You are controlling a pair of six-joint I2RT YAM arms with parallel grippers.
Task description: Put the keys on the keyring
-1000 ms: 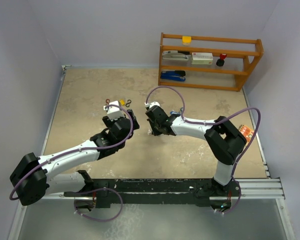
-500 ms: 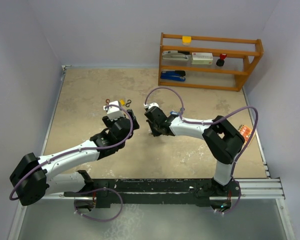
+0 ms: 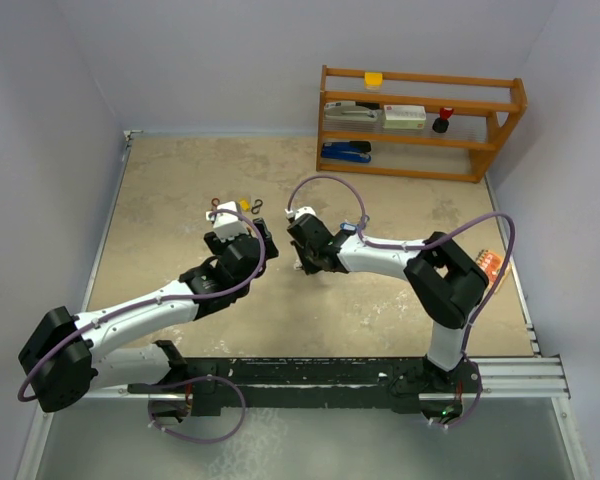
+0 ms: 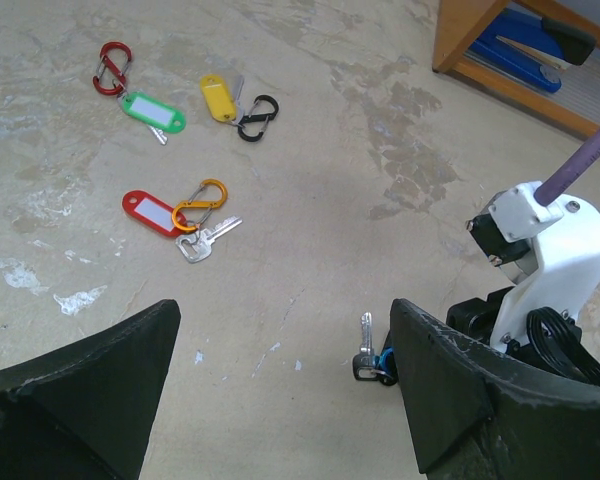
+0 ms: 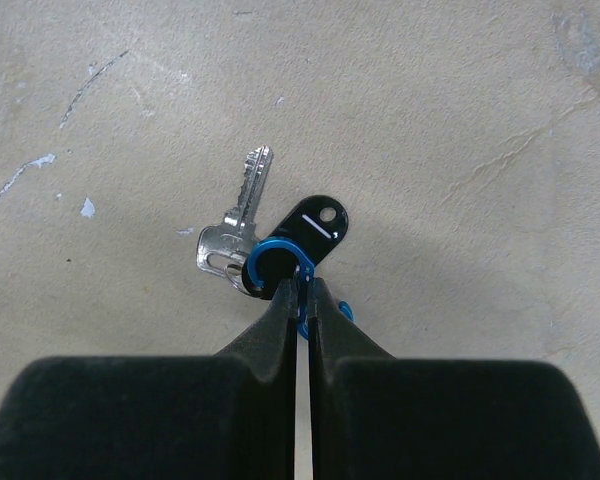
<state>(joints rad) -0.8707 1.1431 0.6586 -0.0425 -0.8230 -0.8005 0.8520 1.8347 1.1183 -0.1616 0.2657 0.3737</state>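
Although closed all the way, with no gap between the jaws, grips nothing but the blue clip [image 5: 268, 244] in the right gripper [image 5: 300, 297], down at the bench [image 5: 460, 120]. Carries a silver key [image 5: 242, 222] and a black tag [image 5: 311, 227] on that clip's far loop, both just ahead of the fingertips. Sets the key's long axis running away from the gripper, tipped slightly right, with the tag slanting further right.

Keeps the left gripper [image 4: 283, 340] spread wide and empty above the bench. Places the other keys well ahead and to the left of it: a red tag [image 4: 150, 212] touching an orange clip [image 4: 201, 204], with a loose key [image 4: 208, 241] just beside; farther off, a green tag [image 4: 153, 111] by a red clip [image 4: 111, 68] and a yellow tag [image 4: 217, 97] by a black clip [image 4: 256, 117]. Puts the left arm nearer to those, judging by the top view, and the right arm alone at the blue clip. Calls, probably, for a forward and leftward reach by the left gripper.

Offers no readable writing: blank white windows on the red and green tags, a plain white bar on the black tag, print on the shelf [image 3: 325, 115] items too small to make out.
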